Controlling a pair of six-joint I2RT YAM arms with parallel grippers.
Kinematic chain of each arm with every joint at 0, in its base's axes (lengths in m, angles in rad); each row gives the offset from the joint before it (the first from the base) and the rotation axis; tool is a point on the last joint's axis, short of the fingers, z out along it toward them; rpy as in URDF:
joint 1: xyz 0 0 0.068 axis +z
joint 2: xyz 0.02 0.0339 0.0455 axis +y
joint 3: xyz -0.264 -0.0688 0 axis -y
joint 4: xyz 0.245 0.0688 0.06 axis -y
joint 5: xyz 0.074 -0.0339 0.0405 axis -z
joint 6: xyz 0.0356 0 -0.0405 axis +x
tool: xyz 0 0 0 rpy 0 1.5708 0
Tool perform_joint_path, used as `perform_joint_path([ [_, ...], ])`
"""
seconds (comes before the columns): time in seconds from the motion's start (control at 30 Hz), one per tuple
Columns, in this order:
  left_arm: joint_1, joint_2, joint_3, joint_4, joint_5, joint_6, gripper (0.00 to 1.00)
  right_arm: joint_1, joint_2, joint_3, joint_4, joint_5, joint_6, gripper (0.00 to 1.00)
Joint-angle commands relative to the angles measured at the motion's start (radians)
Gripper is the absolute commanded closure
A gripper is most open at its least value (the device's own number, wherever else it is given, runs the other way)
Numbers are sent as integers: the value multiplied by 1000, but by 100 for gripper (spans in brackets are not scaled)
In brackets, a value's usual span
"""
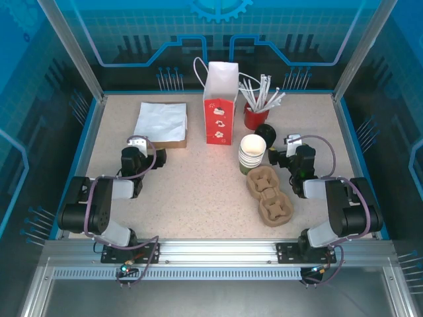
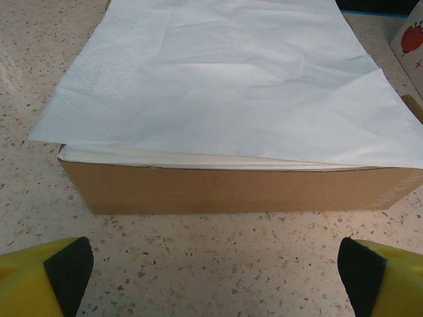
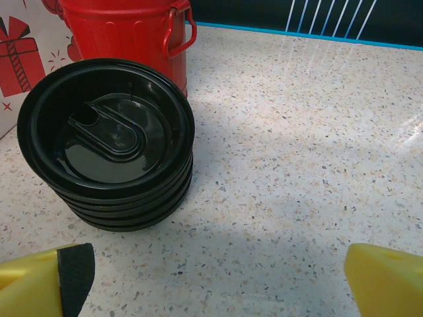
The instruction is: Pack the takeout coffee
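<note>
Checking the top view first. The bag (image 1: pixel 219 105) stands upright and open-mouthed at the back of the table (image 1: pixel 198 191), so it can be loaded from above. Just right of it sits a nested cup stack (image 1: pixel 252 160). I take the top cup (image 1: pixel 253 146) to be the coffee to pack; it sits in the stack, not in the bag. One pulp carrier with two cup wells lies in front of the stack. The supplies are grouped on the right: a red bucket (image 1: pixel 254 117) of stirrers and black lids (image 1: pixel 266 133) beside it. The napkins (image 1: pixel 162 122) are kept apart on the left. The left pincer (image 1: pixel 137 142) hovers near the napkins and the right pincer (image 1: pixel 291 141) near the lids. Each is parked by its own supplies, empty.

Left wrist view. The left pincer (image 2: pixel 211 274) is released, its pads (image 2: pixel 66 264) spread to the frame corners with bare table between them. The napkins (image 2: pixel 218 72) lie on a brown box (image 2: pixel 231 188), overhanging its edge.

Right wrist view. The right pincer (image 3: pixel 218 274) is likewise released and holds nothing. The lids (image 3: pixel 109 139) are stacked spout-side up, just beside the bucket (image 3: pixel 125 33), with the bag (image 3: pixel 20 66) at the left edge.

My judgement is that packing has not started. The right arm is the nearer one to the cups.
</note>
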Motion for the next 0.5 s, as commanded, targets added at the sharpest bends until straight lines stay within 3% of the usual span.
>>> perform_joint_path([
  [0.0, -3, -7, 14, 31, 3, 9, 1, -4, 2, 10, 22, 12, 10, 0],
  [0.47, -3, -7, 12, 32, 5, 7, 1, -6, 2, 10, 20, 7, 12, 0],
])
